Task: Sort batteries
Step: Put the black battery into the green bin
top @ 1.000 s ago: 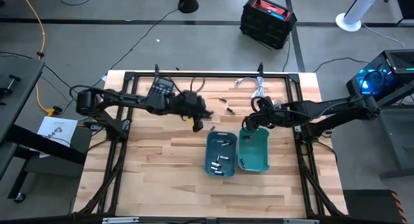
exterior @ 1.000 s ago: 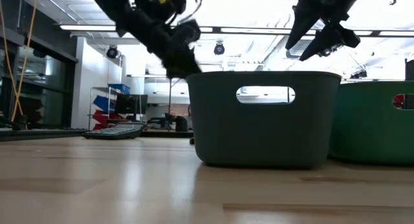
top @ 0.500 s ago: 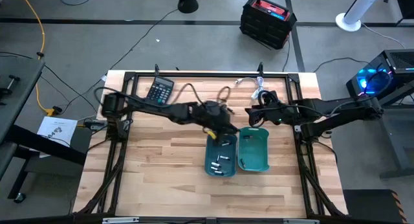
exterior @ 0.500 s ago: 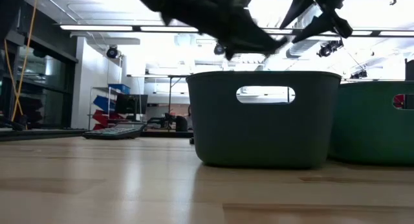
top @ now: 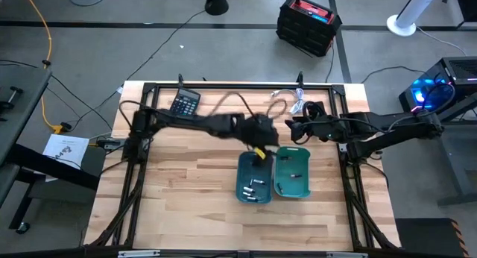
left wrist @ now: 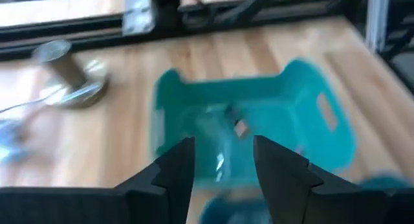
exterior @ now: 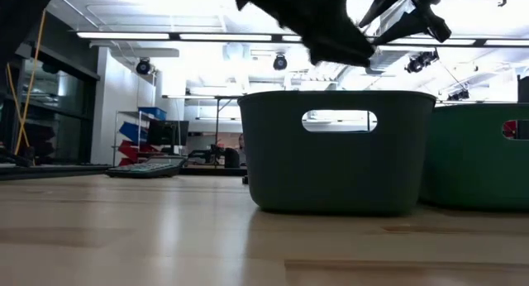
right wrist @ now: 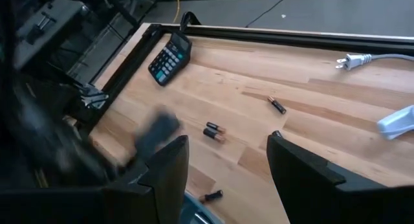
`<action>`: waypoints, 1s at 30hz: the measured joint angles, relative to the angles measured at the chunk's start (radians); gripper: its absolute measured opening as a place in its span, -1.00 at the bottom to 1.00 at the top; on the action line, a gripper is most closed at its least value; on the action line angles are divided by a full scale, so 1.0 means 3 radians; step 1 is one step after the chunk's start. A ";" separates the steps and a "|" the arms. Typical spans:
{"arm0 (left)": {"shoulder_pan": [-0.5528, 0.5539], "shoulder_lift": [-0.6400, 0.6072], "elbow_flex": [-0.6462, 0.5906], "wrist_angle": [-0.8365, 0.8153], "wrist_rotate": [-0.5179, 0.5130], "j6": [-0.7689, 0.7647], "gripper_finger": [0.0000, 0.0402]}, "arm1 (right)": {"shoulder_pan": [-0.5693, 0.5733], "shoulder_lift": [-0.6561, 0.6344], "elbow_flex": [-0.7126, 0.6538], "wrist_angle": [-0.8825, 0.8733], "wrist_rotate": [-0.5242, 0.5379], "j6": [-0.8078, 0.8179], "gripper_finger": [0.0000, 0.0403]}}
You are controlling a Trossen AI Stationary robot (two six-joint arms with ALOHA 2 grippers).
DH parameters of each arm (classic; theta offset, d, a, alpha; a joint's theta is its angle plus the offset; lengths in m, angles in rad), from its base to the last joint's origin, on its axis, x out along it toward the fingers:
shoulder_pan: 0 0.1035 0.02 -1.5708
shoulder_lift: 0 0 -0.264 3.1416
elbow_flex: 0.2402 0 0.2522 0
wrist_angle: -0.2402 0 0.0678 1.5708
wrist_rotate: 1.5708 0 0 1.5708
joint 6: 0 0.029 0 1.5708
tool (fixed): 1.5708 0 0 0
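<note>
Several light batteries (top: 256,185) lie in the blue bin (top: 243,185). A few dark ones (top: 292,174) lie in the green bin (top: 302,185) beside it. My left gripper (top: 261,152) hangs open over the blue bin's far right corner. In its wrist view, where it (left wrist: 223,162) is open too, a small blurred battery (left wrist: 240,128) shows beyond the fingers over a teal bin (left wrist: 310,130); falling or lying, I cannot tell. My right gripper (right wrist: 226,179) stands open above the table beyond the green bin, over loose batteries (right wrist: 213,131).
More loose batteries (right wrist: 277,105) lie on the wood toward the far edge. A black calculator (top: 183,103) sits at the far left. A white cable with a plug (top: 297,100) lies at the far edge. A black frame (top: 238,86) rims the table.
My left gripper has swung toward the table's right edge, from the wood near the calculator to above the blue bin's far end. My right gripper has drawn back from over the green bin toward the far edge.
</note>
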 joint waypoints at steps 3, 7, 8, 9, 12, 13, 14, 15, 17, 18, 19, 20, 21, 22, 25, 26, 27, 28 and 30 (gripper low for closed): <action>0.0235 -0.0142 -0.0011 -0.0493 0.0001 0.0124 -0.24 | 0.0000 0.0002 0.0000 -0.0008 0.0000 -0.0051 0.01; 0.0634 -0.0326 -0.0516 -0.0475 0.0212 0.0020 -0.24 | 0.0000 0.0005 0.0000 -0.0049 -0.0001 -0.0050 0.01; 0.0723 -0.0412 -0.0694 -0.0356 0.0321 -0.0048 -0.24 | 0.0000 0.0005 0.0000 -0.0051 -0.0001 -0.0050 0.01; 0.0793 -0.0494 -0.0876 -0.0244 0.0408 -0.0085 -0.24 | 0.0000 0.0005 0.0000 -0.0055 -0.0001 -0.0050 0.01; 0.0885 -0.0698 -0.1430 0.0050 0.0449 -0.0025 -0.24 | 0.0000 0.0006 0.0000 -0.0070 0.0006 -0.0050 0.01; 0.0889 -0.0722 -0.1588 0.0076 0.0410 0.0039 -0.24 | 0.0000 0.0006 0.0000 -0.0075 0.0030 -0.0050 0.01; 0.0885 -0.0728 -0.1727 0.0079 0.0352 0.0103 -0.24 | 0.0000 0.0006 0.0000 -0.0074 0.0056 -0.0050 0.01; 0.0874 -0.0726 -0.1840 0.0101 0.0295 0.0165 -0.24 | 0.0000 0.0006 0.0000 -0.0074 0.0081 -0.0050 0.01; 0.0842 -0.0731 -0.1969 0.0203 0.0120 0.0228 -0.24 | 0.0000 0.0006 0.0000 -0.0074 0.0118 -0.0050 0.01; 0.0828 -0.0710 -0.1998 0.0235 0.0015 0.0249 -0.24 | -0.0001 0.0006 0.0000 -0.0074 0.0132 -0.0050 0.01; 0.0815 -0.0677 -0.2004 0.0244 -0.0076 0.0265 -0.24 | -0.0001 0.0006 0.0000 -0.0074 0.0150 -0.0049 0.01; 0.0814 -0.0625 -0.2009 0.0240 -0.0146 0.0275 -0.24 | -0.0001 0.0008 0.0000 -0.0074 0.0155 -0.0047 0.01; 0.0808 -0.0570 -0.2016 0.0234 -0.0197 0.0276 -0.24 | -0.0001 0.0008 0.0000 -0.0074 0.0163 -0.0046 0.01; 0.0801 -0.0523 -0.2021 0.0249 -0.0232 0.0278 -0.24 | -0.0001 0.0007 0.0000 -0.0074 0.0165 -0.0046 0.01; 0.0800 -0.0441 -0.2007 0.0377 -0.0244 0.0283 -0.24 | -0.0001 0.0008 0.0000 -0.0072 0.0165 -0.0022 0.01; 0.0800 -0.0411 -0.2005 0.0387 -0.0244 0.0287 -0.24 | -0.0001 0.0008 0.0000 -0.0072 0.0167 0.0009 0.01; 0.0800 -0.0384 -0.2006 0.0373 -0.0249 0.0313 -0.24 | -0.0001 0.0008 0.0000 -0.0072 0.0169 0.0031 0.01; 0.0795 -0.0366 -0.2013 0.0342 -0.0264 0.0334 -0.24 | -0.0001 0.0008 0.0000 -0.0072 0.0169 0.0036 0.01; 0.0776 -0.0336 -0.2015 0.0373 -0.0288 0.0375 -0.24 | -0.0001 0.0008 0.0000 -0.0072 0.0169 0.0039 0.01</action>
